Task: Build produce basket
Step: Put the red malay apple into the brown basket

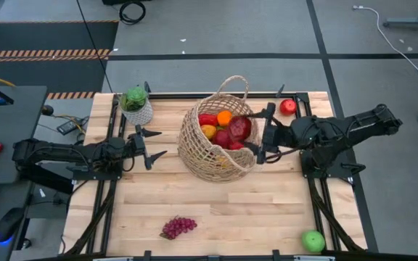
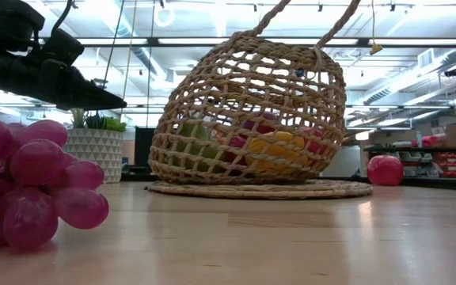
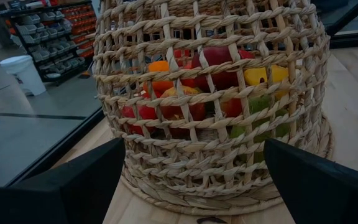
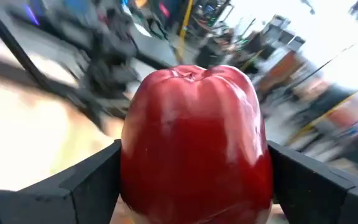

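Right claw (image 1: 259, 136) sits at the centre of the high view, hard against the basket (image 1: 194, 145) rim, clamped wide on a red apple (image 1: 239, 128). In its wrist view the apple (image 4: 194, 146) fills the frame, glossy and deep red, wedged between both dark fingers (image 4: 89, 183).

The wicker basket stands mid-counter, tilted so its mouth faces the right arm, one loop handle arching up. It is already crowded: an orange (image 1: 225, 117), a yellow pepper (image 1: 208, 131) and more red fruit show through the open weave.

The risk, as I read it: the pile sits high near the mouth. Let this apple go on top of rounded fruit and it could roll straight back out over the rim, or knock another piece loose. Press too deep and the fingers could snag the weave or shove the light basket across the counter (image 1: 267, 217).

Left claw (image 1: 148, 148) waits at centre left, fingers spread apart, holding nothing, pointed at the basket wall.

Not yet packed: purple grapes (image 1: 178, 227) at lower centre, a green apple (image 1: 313, 241) lower right, a small red fruit (image 1: 287, 106) upper right.
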### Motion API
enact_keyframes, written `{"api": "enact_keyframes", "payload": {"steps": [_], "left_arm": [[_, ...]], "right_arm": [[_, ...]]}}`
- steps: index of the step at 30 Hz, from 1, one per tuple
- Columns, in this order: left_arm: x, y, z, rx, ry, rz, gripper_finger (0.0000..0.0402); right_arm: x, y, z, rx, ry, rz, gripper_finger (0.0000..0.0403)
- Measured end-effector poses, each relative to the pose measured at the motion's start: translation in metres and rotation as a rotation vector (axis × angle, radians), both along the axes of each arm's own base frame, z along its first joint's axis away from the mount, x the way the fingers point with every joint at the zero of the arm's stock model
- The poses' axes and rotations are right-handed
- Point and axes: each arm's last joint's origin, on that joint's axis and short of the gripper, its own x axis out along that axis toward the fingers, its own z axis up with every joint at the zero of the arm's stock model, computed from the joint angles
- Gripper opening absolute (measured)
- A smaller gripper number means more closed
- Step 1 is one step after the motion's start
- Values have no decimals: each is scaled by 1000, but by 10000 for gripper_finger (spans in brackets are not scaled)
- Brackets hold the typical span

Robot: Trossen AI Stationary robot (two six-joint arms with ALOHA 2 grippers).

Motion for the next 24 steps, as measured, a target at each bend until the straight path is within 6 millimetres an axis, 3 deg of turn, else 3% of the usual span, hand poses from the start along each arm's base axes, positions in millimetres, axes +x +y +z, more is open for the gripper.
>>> {"api": "enact_keyframes", "payload": {"steps": [9,19,24], "left_arm": [[0,0,0,0,0,0,390],[0,0,0,0,0,0,390],[0,0,0,0,0,0,390]], "right_arm": [[8,-13,-2,-680,259,-7,362],[39,-27,-26,-966,501,13,371],[53,-31,-38,-1007,560,21,372]]}}
